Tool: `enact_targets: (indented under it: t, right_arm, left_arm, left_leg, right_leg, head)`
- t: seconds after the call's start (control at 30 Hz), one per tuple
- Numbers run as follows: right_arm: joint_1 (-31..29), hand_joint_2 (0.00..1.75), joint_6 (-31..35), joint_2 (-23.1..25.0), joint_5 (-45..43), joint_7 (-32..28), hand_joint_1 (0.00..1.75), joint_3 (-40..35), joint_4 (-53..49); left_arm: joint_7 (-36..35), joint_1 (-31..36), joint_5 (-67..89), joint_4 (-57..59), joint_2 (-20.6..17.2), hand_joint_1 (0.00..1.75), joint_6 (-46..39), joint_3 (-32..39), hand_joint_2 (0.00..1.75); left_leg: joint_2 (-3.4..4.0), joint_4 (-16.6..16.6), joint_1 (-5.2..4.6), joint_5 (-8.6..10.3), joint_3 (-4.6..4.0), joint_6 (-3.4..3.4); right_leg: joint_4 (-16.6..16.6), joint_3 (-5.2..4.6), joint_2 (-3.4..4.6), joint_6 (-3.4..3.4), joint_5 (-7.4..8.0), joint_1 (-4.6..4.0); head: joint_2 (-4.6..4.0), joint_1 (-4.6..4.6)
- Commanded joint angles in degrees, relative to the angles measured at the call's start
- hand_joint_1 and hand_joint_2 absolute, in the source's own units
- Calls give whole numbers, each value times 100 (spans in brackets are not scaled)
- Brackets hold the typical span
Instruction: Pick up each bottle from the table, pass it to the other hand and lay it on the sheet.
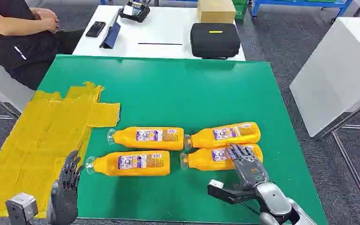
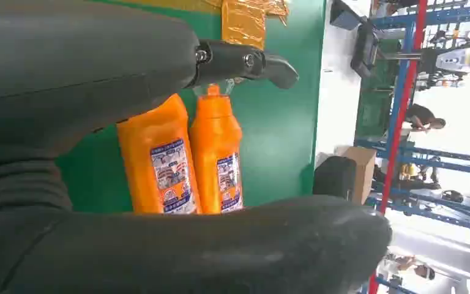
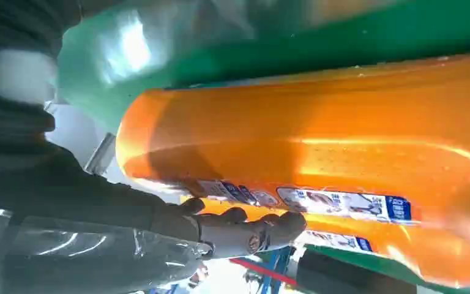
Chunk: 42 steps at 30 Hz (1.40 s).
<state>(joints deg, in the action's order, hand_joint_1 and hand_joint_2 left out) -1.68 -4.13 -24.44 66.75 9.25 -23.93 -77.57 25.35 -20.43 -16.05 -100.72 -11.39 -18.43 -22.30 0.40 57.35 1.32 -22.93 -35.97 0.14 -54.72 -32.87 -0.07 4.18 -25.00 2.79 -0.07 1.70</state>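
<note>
under the right hand (image 1: 247, 165), fingers draped over it but grip unclear, the near bottle (image 1: 215, 158) looks stiff, slick; grasp mid-body.

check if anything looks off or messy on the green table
No spills or damage. The yellow sheet is patchy and ragged-edged, and it hangs past the table's left edge. All four bottles lie on their sides in tidy pairs; the right hand rests on the near right one.

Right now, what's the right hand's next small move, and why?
Probably stay resting open over the near right bottle. The right hand lies over its base end, all four bottles lie on the green mat, and the yellow sheet holds none.
</note>
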Motion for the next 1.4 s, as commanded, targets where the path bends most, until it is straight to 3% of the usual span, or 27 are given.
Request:
enact_targets:
  t: [0.03, 0.3, 0.33, 0.37, 0.5, 0.9, 1.23, 1.4]
  right_arm:
    - [-210, 175, 15, 225, 18, -9, 0, 150, 205]
    - [-381, 175, -582, 224, 114, 26, 0, 89, 462]
    - [-401, 175, -760, 226, 96, 5, 40, 60, 638]
    - [-380, 175, -826, 193, 94, -24, 175, 21, 708]
    - [-412, 175, -991, 158, 72, -166, 175, -152, 1174]
    - [-284, 175, -1219, 268, 50, -122, 175, -176, 1095]
    - [-118, 175, -1679, 46, -75, -248, 175, -624, 1292]
    - [-135, 175, -1682, 42, -83, -254, 175, -633, 1297]
  left_arm:
    - [-62, -64, 52, 83, 270, 0, 75, 307, 0]
    - [-96, -91, 89, 94, 361, 0, 185, 458, 0]
    - [-89, -78, 71, 124, 364, 0, 207, 486, 0]
    - [-83, -87, 67, 133, 354, 0, 215, 494, 0]
    - [-33, -104, -32, 191, 304, 0, 197, 542, 0]
    - [-160, -223, 73, -29, 412, 0, 253, 700, 0]
    - [-190, -254, 129, 24, 503, 0, 404, 864, 0]
    - [-192, -238, 131, 40, 514, 0, 404, 860, 0]
  left_leg:
    - [7, -1, 1, -9, 21, 4]
    - [10, -1, 2, -6, 14, 3]
    - [11, -2, 0, -10, 27, 4]
    - [7, -4, 1, -5, 18, 3]
    - [0, -9, 3, -11, 42, 6]
    - [-13, -8, 7, -23, 79, 5]
    - [-19, -9, 11, -34, 100, -5]
    - [-18, -9, 12, -56, 154, -6]
  right_leg:
    - [2, 17, 9, -31, -4, -5]
    - [3, 10, 11, -24, 0, -5]
    - [3, 21, 13, -35, -4, -6]
    - [6, 15, 8, -26, 0, -5]
    - [13, 41, 2, -43, -7, -9]
    - [15, 24, -12, -41, -29, -10]
    - [20, 41, -18, -32, -30, -14]
    - [22, 91, -21, -36, -50, -14]
  head:
    - [0, 0]
    - [0, 0]
    - [0, 0]
    - [0, 0]
    - [0, 0]
    - [0, -2]
    - [0, -2]
    - [0, 0]
